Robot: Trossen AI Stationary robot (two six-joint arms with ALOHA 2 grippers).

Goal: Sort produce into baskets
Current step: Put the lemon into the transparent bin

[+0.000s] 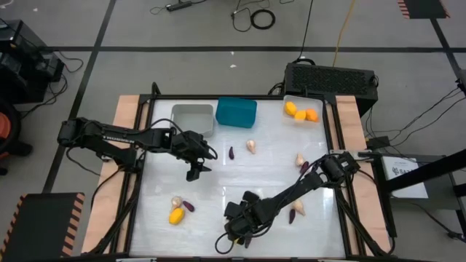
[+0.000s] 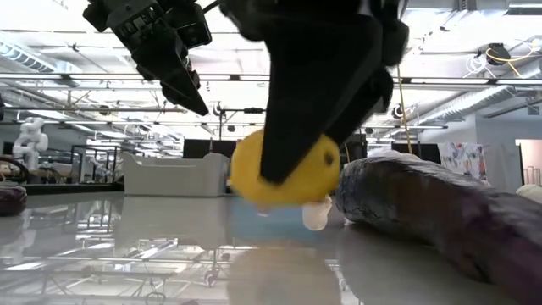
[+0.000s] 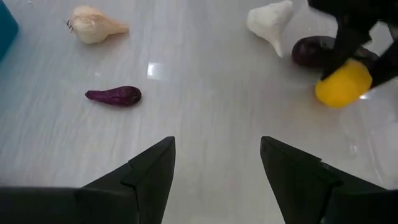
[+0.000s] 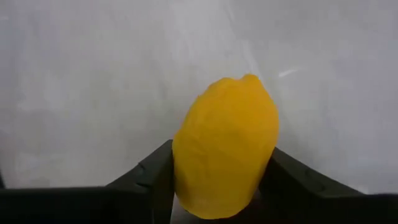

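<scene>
White table [image 1: 240, 182], right tool [image 4: 225, 186] clamping yellow fruit [image 4: 225, 155]

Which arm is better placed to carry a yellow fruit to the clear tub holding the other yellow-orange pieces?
The right. Its gripper is shut on a yellow rounded fruit near the table's front edge. The left gripper hangs open and empty mid-table, so it would first need to pick something up. The clear tub sits on the right side.

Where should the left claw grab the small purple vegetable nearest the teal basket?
Grip the purple vegetable across its thicker middle, coming from above. It lies flat and clear of the garlic bulb, long and tapering, so I'd turn the open left claw to close across its narrow width.
</scene>
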